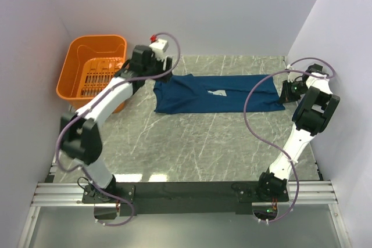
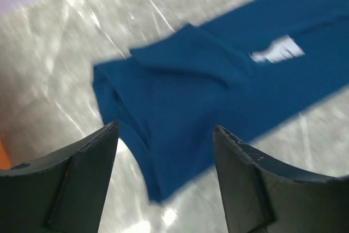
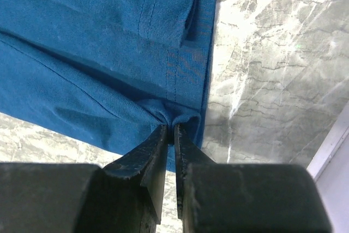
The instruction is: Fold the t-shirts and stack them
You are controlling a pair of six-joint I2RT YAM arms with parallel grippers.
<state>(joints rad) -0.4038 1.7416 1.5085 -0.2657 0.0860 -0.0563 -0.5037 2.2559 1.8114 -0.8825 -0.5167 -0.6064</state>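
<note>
Nearest: bare marble desk (image 1: 192,143) in front of the t-shirt (image 1: 186,100). Shirt lies flat as a long blue strip across the desk's far half, small white print (image 1: 218,93) approx mid-strip. At shirt's R end, right end effector (image 3: 173,128) is narrow, tips nipping a puckered bit of hem right at the edge. At shirt's L end, left end effector (image 2: 164,129) hangs above the cloth, jaws wide, holding nothing. Beyond & L of the shirt: orange basket (image 1: 97,38), apart from it.

A grey marbled table (image 1: 203,143) carries a blue t-shirt (image 1: 192,100) and an orange basket (image 1: 78,65).
</note>
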